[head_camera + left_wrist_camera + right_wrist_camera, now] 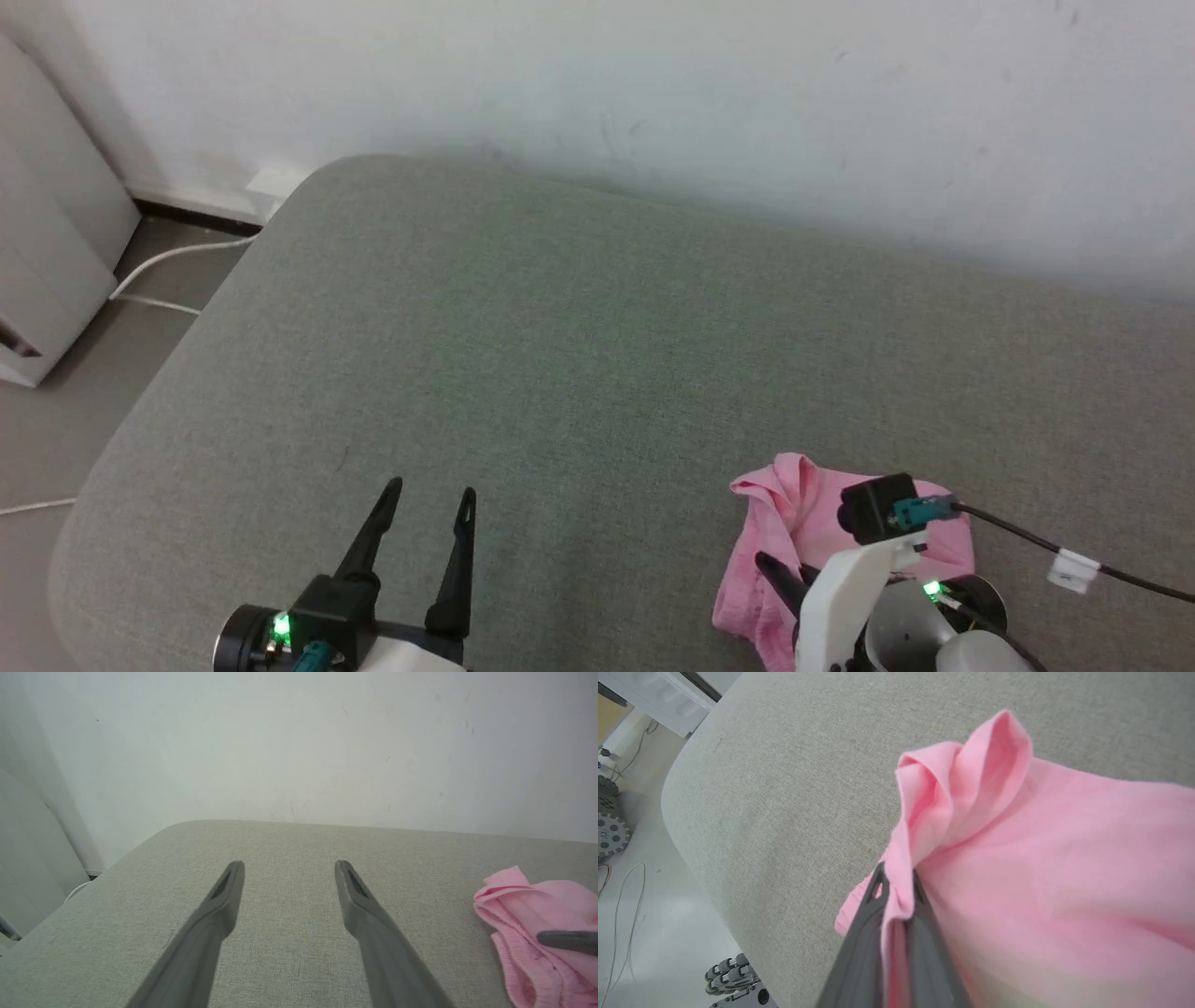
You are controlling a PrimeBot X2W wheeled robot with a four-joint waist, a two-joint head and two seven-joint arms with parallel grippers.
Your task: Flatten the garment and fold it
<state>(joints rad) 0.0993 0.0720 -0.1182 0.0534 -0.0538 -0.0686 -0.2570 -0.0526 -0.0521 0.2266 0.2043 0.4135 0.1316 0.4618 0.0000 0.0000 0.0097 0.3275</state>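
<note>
Pink thin shorts (pixel 794 523), one crumpled pair, five o'clock on your woven cushion (pixel 560 355); right pincer (pixel 899 886) clamps them, left pincer (pixel 431 490) gapes empty.

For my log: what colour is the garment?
The crumpled thin fabric garment is plain light pink, clearest in the right wrist view.

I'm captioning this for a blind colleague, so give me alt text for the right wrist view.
The right hand is shut on a fold of the crumpled pink shorts, which lie on a grey cushion. Pale floor and small wheels show at the left.
</note>
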